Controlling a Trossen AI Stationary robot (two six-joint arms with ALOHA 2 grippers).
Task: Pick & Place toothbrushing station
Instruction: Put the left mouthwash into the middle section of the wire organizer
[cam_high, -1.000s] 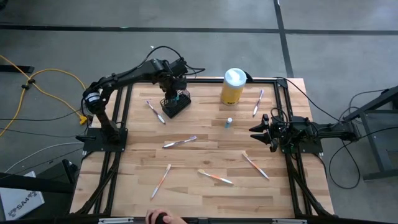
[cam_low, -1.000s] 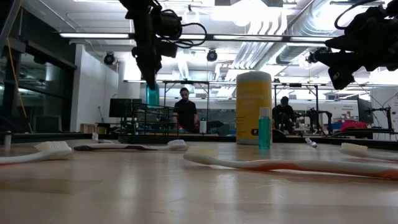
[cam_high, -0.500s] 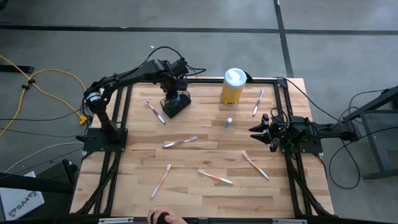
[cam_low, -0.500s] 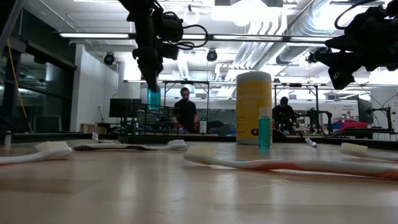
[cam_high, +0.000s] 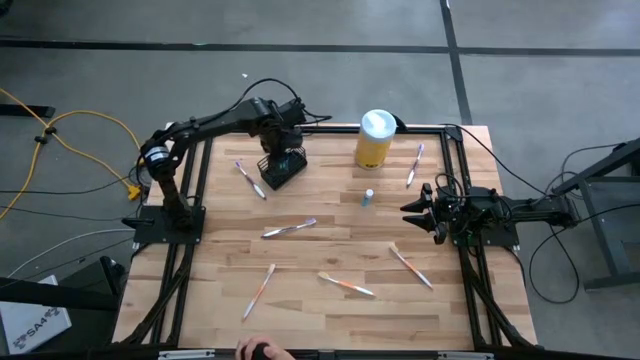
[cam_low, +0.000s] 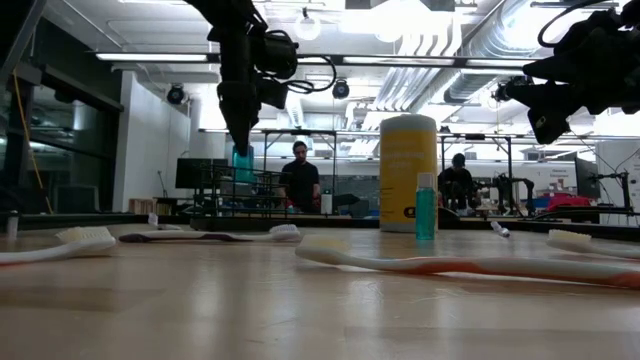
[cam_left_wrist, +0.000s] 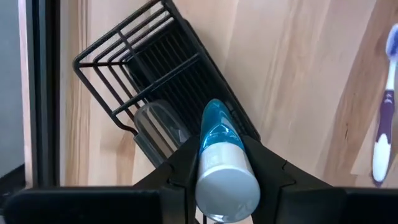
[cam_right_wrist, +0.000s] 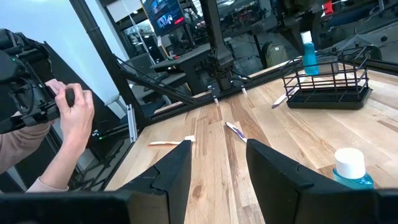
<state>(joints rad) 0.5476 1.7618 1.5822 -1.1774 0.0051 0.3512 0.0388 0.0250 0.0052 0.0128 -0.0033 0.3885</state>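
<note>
While the left gripper (cam_left_wrist: 225, 163) hangs above the far left part of the table (cam_high: 330, 255), its two fingers (cam_left_wrist: 268, 167) are closed tightly around a small blue tube with a white cap (cam_left_wrist: 220, 163). The cap end points toward the wrist camera and the blue end points away, down to the toothbrushing station (cam_left_wrist: 163, 82). This black wire holder stands on the wood directly beyond the fingertips, and the tip of the tube is over one of its open compartments. From above, the holder (cam_high: 282, 168) is just under the gripper (cam_high: 285, 152), and a purple toothbrush (cam_high: 250, 180) lies close beside it on the side away from the yellow canister (cam_high: 374, 139). In the low view the same gripper (cam_low: 240, 140) comes down from above with the tube (cam_low: 243, 158) below the fingertips.

The right gripper (cam_high: 412, 212) waits at the right side of the table, well apart from the holder. Its fingers (cam_right_wrist: 278, 168) stand apart with nothing between them. In front of its jaws there is a second small blue bottle (cam_right_wrist: 351, 168), and the holder (cam_right_wrist: 328, 81) shows farther away across the table. A person's hand (cam_right_wrist: 76, 113) appears beyond the table edge in that view.

Several other toothbrushes (cam_high: 288, 229) are scattered over the wood.
</note>
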